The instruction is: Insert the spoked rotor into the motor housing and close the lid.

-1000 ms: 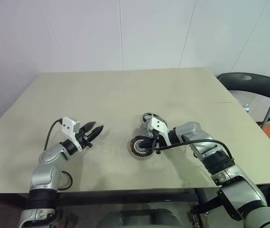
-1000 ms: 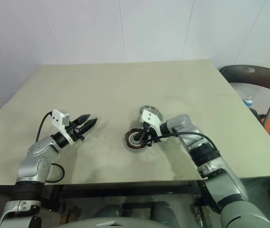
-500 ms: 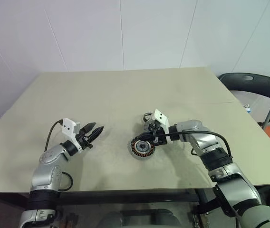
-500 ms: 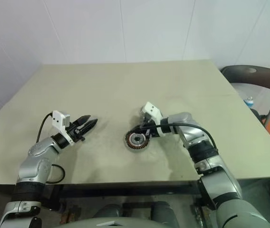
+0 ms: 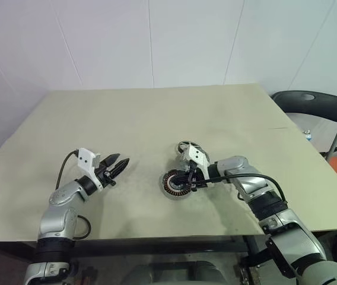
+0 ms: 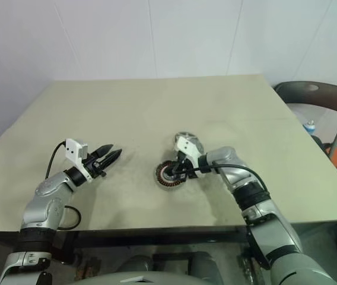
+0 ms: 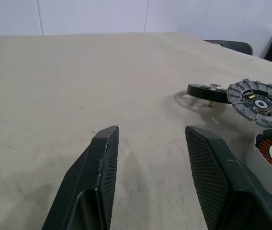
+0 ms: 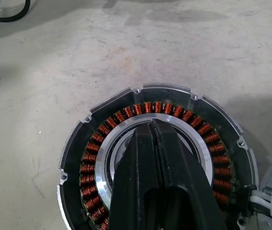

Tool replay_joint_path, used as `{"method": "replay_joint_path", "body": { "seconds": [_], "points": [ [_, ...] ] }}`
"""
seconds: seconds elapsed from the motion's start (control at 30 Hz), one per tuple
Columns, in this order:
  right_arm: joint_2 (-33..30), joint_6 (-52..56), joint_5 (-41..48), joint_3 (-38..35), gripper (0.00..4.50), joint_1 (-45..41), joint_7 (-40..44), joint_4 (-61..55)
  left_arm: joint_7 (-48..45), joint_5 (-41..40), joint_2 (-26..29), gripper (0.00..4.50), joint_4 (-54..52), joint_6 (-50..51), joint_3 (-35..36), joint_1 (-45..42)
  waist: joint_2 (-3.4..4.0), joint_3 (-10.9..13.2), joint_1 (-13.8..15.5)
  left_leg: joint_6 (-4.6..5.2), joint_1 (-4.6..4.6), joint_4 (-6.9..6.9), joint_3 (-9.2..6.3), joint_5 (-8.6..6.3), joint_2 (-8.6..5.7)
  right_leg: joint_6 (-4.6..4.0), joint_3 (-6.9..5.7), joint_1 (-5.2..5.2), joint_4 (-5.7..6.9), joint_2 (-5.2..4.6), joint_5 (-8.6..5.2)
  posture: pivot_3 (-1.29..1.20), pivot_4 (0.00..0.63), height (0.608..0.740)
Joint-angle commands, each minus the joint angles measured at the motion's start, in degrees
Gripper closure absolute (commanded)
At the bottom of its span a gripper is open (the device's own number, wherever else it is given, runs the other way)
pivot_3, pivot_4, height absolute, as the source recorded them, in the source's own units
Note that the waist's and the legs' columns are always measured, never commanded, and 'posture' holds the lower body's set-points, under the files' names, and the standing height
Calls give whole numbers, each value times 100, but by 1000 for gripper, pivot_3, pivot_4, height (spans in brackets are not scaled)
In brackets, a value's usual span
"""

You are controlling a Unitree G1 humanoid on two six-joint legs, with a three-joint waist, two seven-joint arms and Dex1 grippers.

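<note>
Two grippers are over the beige table (image 5: 156, 113). The right gripper (image 8: 157, 129) has its black fingers pressed together with nothing between them, and their tips are above the pale centre of the motor housing (image 5: 177, 184), inside the ring of copper windings. If they touch the centre, I cannot tell. The housing lies flat on the table, near the front edge. The spoked rotor (image 7: 256, 97) lies just behind the housing, close beside it, behind the right wrist. The left gripper (image 5: 120, 163) is well apart to the left of the housing, pointing right and toward the back, with its fingers half spread and empty.
</note>
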Motion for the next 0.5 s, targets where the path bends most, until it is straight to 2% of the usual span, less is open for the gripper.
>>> {"method": "replay_joint_path", "body": {
  "seconds": [0.03, 0.13, 0.3, 0.4, 0.43, 0.5],
  "points": [
    [149, 649, 609, -573, 4490, -349, 44, -88, 70, -155, 29, 2156, -291, -21, 190, -177, 0, 0, 0, 0, 0, 0, -1, 0, 0, 0, 0, 0, 0, 0, 0, 0, 0, 740],
    [73, 1491, 1279, -996, 4490, -648, 337, -358, 70, -187, 62, 2156, -352, 16, 203, -180, 2, 1, 0, 0, -4, 0, -1, 0, 0, -1, 0, -6, 1, 0, 0, 0, 0, 740],
    [15, 2054, 1903, -1556, 4490, -1108, 274, -612, 52, -123, 39, 2156, -257, -41, 205, -174, 2, 1, 0, 0, -6, -9, -1, -1, 1, 0, 0, -9, -4, -1, 0, 0, 0, 740],
    [29, 1668, 1725, -1724, 4490, -1398, -59, -232, 66, -102, 15, 2156, -232, -56, 190, -193, 2, 1, 1, 1, -7, -8, 0, -1, 0, 0, 0, -9, -4, -2, 0, 0, 0, 740],
    [45, 1211, 1457, -1722, 4490, -1494, -336, 84, 70, -92, 1, 2156, -216, -68, 179, -201, 2, 1, 0, 1, -7, -8, 0, -1, 0, 0, 0, -9, -4, -2, 0, 0, 0, 740],
    [115, -9, 783, -1803, 4490, -1843, -1460, 1161, 72, -73, -29, 2156, -202, -91, 149, -206, 2, 1, -6, 0, -5, -8, 1, 0, 0, 0, 0, -8, -2, -1, 0, 0, 0, 740]
  ]
}}
